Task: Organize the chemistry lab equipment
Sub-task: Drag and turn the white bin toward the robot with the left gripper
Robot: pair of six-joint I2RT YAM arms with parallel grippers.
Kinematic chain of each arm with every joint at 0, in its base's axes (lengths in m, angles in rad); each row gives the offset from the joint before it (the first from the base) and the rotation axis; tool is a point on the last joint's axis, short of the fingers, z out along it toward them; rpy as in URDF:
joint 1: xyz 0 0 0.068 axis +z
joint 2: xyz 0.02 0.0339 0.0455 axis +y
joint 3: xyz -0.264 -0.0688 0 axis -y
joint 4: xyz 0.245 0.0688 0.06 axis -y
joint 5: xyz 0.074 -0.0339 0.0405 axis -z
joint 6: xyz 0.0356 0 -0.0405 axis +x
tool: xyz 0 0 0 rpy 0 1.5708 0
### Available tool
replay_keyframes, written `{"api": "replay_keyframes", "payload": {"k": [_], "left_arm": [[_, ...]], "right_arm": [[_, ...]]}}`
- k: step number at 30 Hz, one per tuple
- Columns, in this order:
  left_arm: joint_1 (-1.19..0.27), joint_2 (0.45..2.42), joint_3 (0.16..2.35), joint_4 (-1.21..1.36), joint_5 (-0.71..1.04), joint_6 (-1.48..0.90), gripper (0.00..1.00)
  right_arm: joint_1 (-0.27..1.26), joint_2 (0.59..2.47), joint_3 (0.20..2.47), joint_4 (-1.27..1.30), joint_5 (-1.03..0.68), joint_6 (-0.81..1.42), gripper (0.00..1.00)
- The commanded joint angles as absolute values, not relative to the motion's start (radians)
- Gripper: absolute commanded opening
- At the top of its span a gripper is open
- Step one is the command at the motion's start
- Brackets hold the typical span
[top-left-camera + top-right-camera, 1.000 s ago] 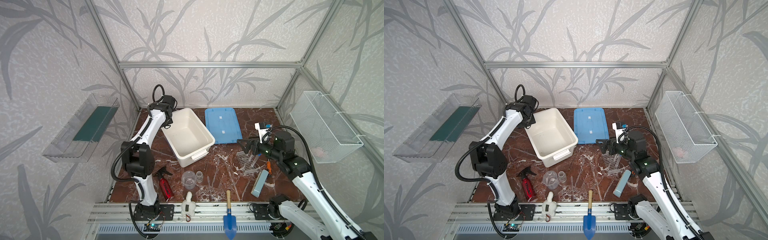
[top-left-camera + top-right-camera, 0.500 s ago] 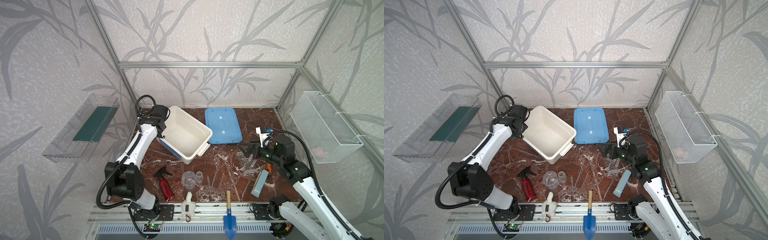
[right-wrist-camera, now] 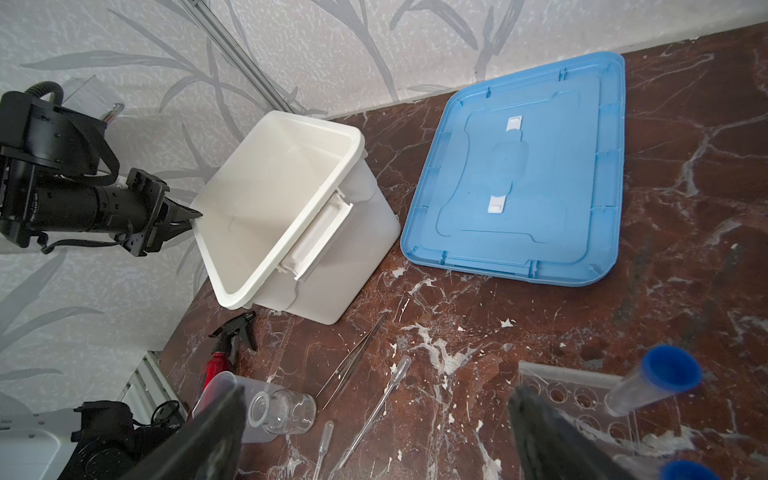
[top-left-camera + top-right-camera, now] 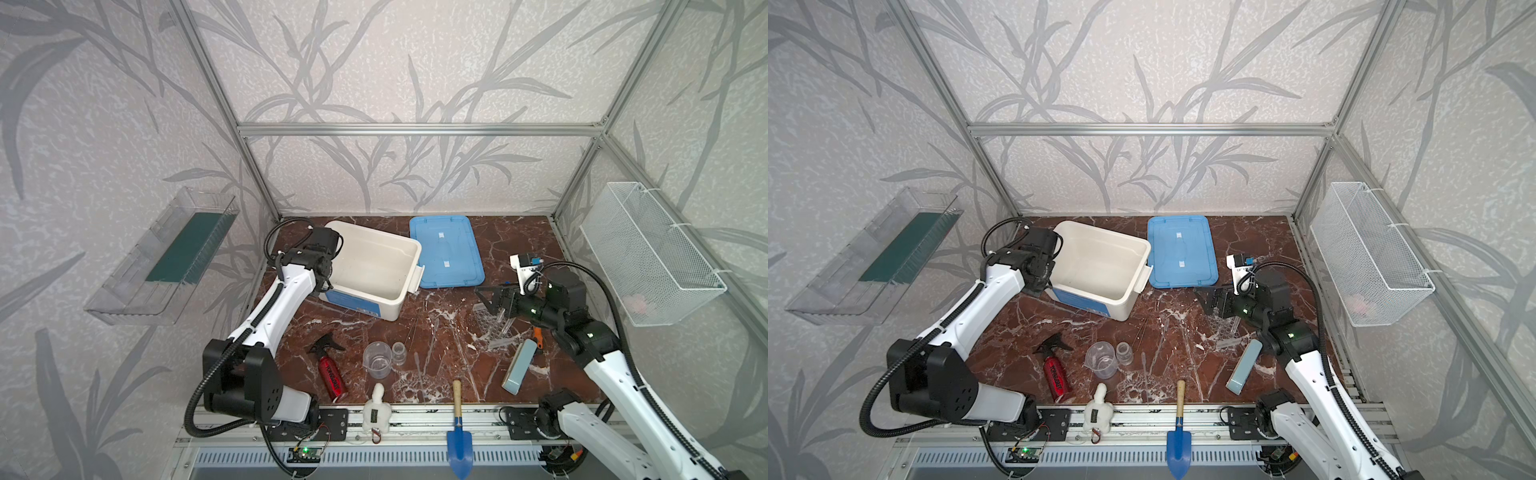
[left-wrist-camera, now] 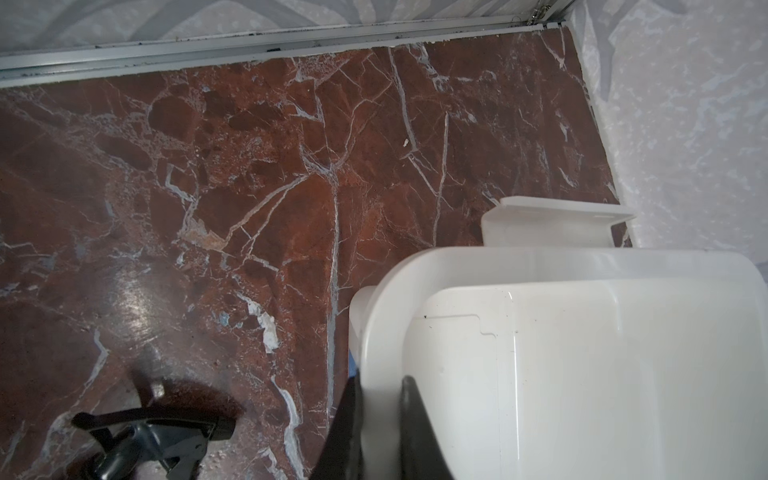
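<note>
My left gripper point(image 5: 378, 415) is shut on the left wall of the white bin point(image 4: 390, 309), one finger inside and one outside. My right gripper point(image 4: 492, 301) hangs open over the clear tube rack point(image 4: 494, 326); nothing is between its fingers point(image 3: 216, 419). Blue-capped tubes point(image 3: 648, 386) stand in the rack point(image 3: 582, 399). The clear beaker point(image 4: 377, 360) and the small glass bottle point(image 4: 399, 353) lie mid-table. In the right wrist view the thin rods point(image 3: 353, 361) and clear droppers point(image 3: 374, 407) lie between the bottle point(image 3: 282, 411) and the rack.
A blue lid point(image 4: 446, 251) lies flat right of the bin. A red canister point(image 4: 331, 376), a white figurine point(image 4: 376, 411) and a blue trowel point(image 4: 458, 428) sit near the front edge. A grey-blue box point(image 4: 517, 370) lies by the right arm. A wire basket point(image 4: 648, 253) hangs on the right wall.
The left arm has swung toward the front with the bin's wall in its grip, turning the bin on the table. The right gripper has edged slightly lower over the rack.
</note>
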State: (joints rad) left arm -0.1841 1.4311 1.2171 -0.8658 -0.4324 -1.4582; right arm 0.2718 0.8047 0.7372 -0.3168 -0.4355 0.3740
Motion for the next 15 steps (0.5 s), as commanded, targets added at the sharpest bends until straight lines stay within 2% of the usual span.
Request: {"api": "replay_keyframes", "payload": {"k": [1, 8, 11, 15], "left_arm": [[-0.211, 1.399, 1.171, -0.850, -0.460, -1.596, 0.00], [-0.251, 1.330, 1.073, -0.768, -0.471, -1.671, 0.02], [-0.253, 1.343, 1.097, -0.785, -0.484, -1.642, 0.24], [-0.250, 1.340, 1.095, -0.805, -0.489, -1.644, 0.47]], "right_arm": [[0.273, 0.796, 0.727, -0.294, -0.443, 0.374, 0.96], [0.273, 0.774, 0.720, -0.315, -0.440, 0.375, 0.96], [0.273, 0.766, 0.723, -0.328, -0.437, 0.374, 0.96], [0.273, 0.749, 0.720, -0.333, -0.431, 0.379, 0.96]]}}
